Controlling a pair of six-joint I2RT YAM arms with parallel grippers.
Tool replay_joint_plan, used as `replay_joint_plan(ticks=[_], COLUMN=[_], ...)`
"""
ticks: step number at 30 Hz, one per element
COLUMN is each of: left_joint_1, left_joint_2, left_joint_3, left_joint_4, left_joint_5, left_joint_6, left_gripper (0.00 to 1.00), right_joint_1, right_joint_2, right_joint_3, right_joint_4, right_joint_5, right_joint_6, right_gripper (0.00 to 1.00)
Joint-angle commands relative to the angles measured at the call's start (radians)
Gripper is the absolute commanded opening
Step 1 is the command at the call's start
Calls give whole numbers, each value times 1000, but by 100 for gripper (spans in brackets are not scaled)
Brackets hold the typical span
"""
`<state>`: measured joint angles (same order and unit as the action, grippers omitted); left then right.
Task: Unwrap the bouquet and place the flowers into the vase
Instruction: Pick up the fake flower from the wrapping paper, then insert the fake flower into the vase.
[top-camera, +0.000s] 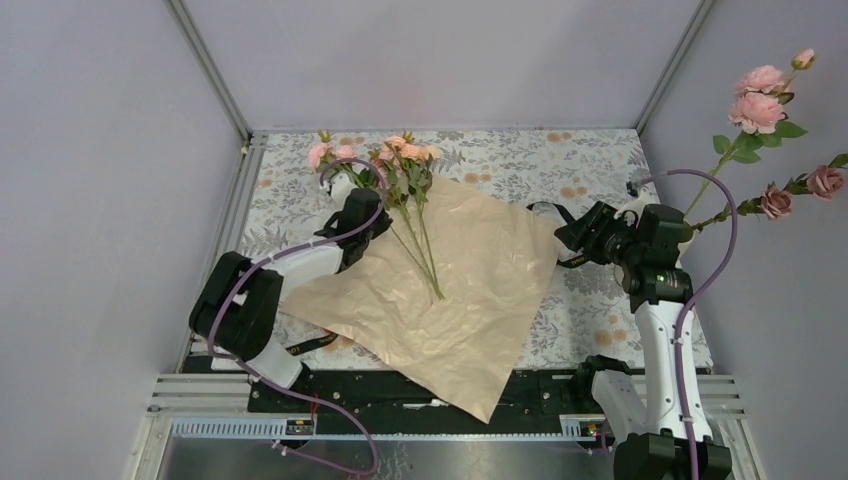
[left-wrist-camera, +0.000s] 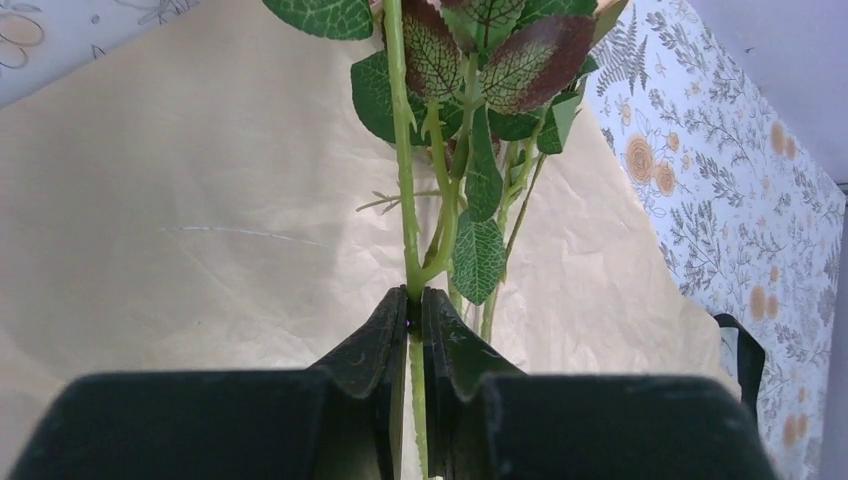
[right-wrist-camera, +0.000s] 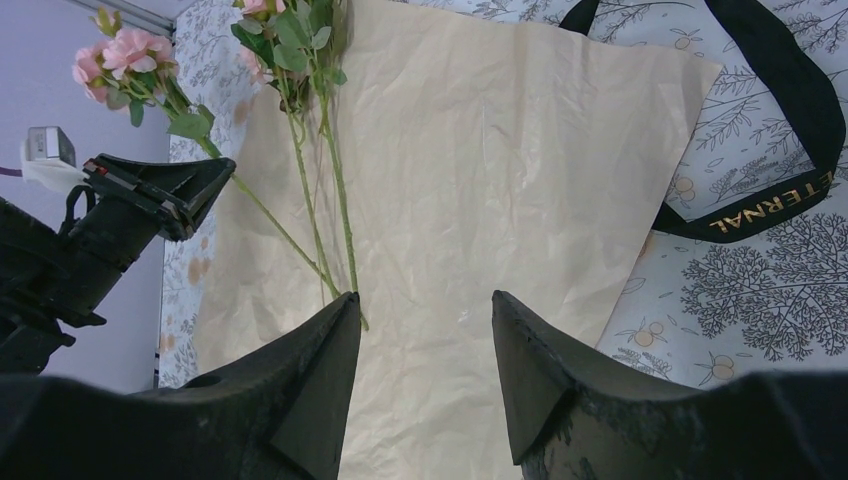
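Between the left fingers, one rose stem

Left gripper (left-wrist-camera: 415, 300) is pinched tight on a thin green plastic stem (left-wrist-camera: 403, 180), its pads meeting just under the lowest fork of dark-veined leaves (left-wrist-camera: 480, 60). Beyond the grip, the pink and peach artificial roses (top-camera: 395, 160) lie with their heads toward the far edge. Their stems trail back over the crinkled tan wrapping paper (top-camera: 480, 300), which is spread open on the floral-print tablecloth (top-camera: 600, 310). A black ribbon with gold lettering (right-wrist-camera: 790, 120) lies loose off the paper's right corner. Right gripper (right-wrist-camera: 425, 320) hovers above the paper, jaws apart, nothing between them. More pink and mauve roses (top-camera: 760, 100) stand up at the far right behind that arm, presumably in the vase, which the arm hides.

These stems look light, thin and springy, with top-heavy heads, so one may twist or slip in a narrow pinch. Bare stem below the leaves seems the right place to hold. A grip nearer the middle would likely steady the free end for threading into a narrow mouth
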<state>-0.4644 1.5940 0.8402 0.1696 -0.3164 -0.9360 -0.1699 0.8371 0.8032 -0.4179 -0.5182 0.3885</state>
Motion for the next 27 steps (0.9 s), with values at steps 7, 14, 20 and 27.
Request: replay_joint_plan(ticks=[7,14,20,27], left_joint_1=[-83,-88,-82,-39], left_joint_2=[-214,-390,-582,-692], left_joint_3=[-37,-89,-99,29], left_joint_4=[-52,-83,-160,-339], left_joint_5=[-230,-130,149,557], left_joint_6=[180,261,352,440], left_gripper=[0,0,0,0], right_joint_1=[11,12,13,141], right_joint_2=[-37,-64,-86,-67], right_joint_3=[28,38,49,57], right_joint_4=[-23,-43,-18,125], right_joint_5=[-27,-27,-101,-186], right_joint_6=[-17,-16,19,129], right_gripper=[58,58,60,70])
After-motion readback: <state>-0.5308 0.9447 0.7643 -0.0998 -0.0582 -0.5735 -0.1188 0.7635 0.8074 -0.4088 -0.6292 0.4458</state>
